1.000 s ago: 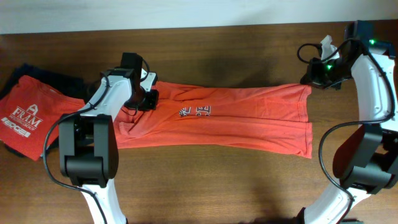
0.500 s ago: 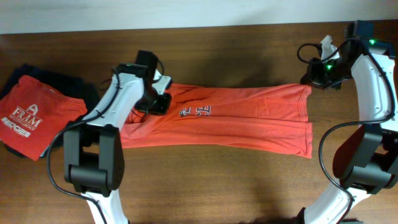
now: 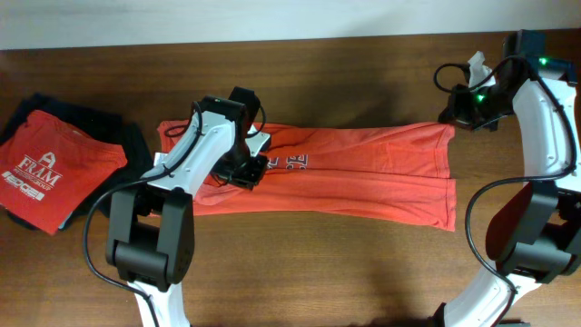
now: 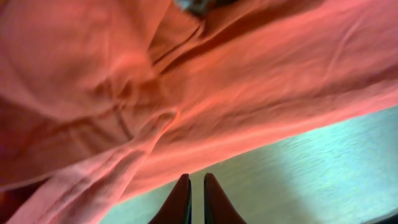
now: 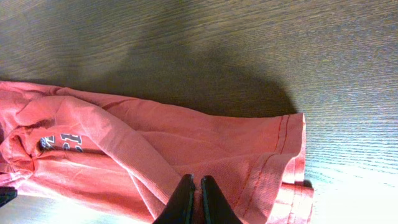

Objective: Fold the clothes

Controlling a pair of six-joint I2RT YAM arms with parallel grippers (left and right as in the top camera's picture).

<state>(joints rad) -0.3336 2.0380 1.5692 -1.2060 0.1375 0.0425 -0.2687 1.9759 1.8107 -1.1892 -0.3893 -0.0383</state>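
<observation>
The clothes, one orange-red T-shirt (image 3: 363, 173), lie stretched lengthwise across the table, with grey-white lettering (image 3: 295, 163) facing up near the left. My left gripper (image 3: 251, 171) hovers over the shirt just left of the lettering. In the left wrist view its jaws (image 4: 197, 180) stand a sliver apart over bare table with nothing between them, and rumpled cloth (image 4: 186, 93) lies just beyond the tips. My right gripper (image 3: 451, 116) is at the shirt's far right corner. In the right wrist view it (image 5: 199, 180) is shut on a fold of cloth (image 5: 155, 143) near the hem.
A folded red shirt with a white logo (image 3: 50, 168) lies on a dark garment (image 3: 54, 109) at the table's left end. The wooden table (image 3: 318, 272) runs to a pale wall at the back. Both arm bases stand at the front edge.
My left arm has swung right and slightly forward, from the shirt's left end to beside the lettering, shifting the cloth there. Its jaws have parted slightly. The right arm has not moved.
</observation>
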